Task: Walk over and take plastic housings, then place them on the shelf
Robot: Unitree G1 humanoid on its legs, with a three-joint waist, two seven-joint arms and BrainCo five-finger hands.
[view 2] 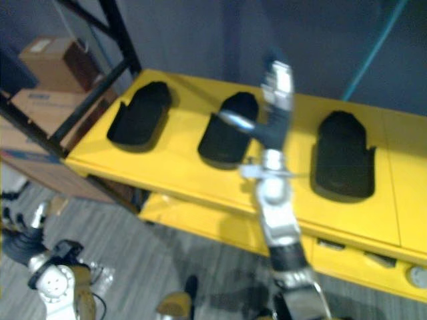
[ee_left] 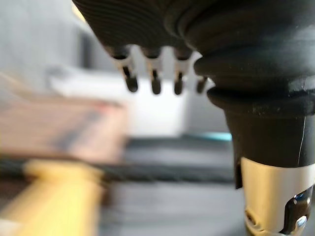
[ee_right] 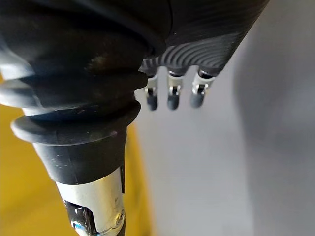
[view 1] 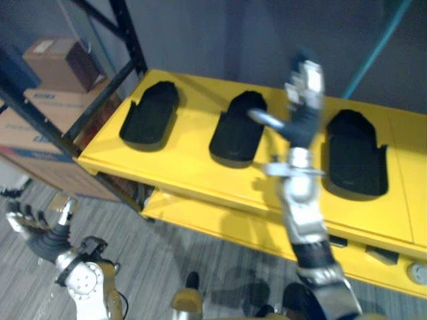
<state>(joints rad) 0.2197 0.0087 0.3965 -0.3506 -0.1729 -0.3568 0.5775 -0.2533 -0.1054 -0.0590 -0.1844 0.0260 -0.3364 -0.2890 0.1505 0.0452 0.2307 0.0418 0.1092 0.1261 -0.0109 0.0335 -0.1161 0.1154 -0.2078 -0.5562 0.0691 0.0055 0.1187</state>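
Three black plastic housings lie in a row on the yellow shelf (view 1: 180,167): a left housing (view 1: 151,112), a middle housing (view 1: 238,129) and a right housing (view 1: 354,155). My right hand (view 1: 303,93) is raised over the shelf between the middle and right housings, fingers straight, thumb sticking out toward the middle one, holding nothing. My left hand (view 1: 27,223) hangs low at the lower left over the floor, fingers spread and empty. In the right wrist view the fingertips (ee_right: 170,101) point at the grey wall.
Black rack posts (view 1: 127,33) stand left of the shelf. Cardboard boxes (view 1: 57,63) are stacked behind them at the left. A lower yellow shelf level (view 1: 220,220) juts out beneath. A teal bar (view 1: 377,47) slants at the upper right. Grey floor (view 1: 153,267) lies below.
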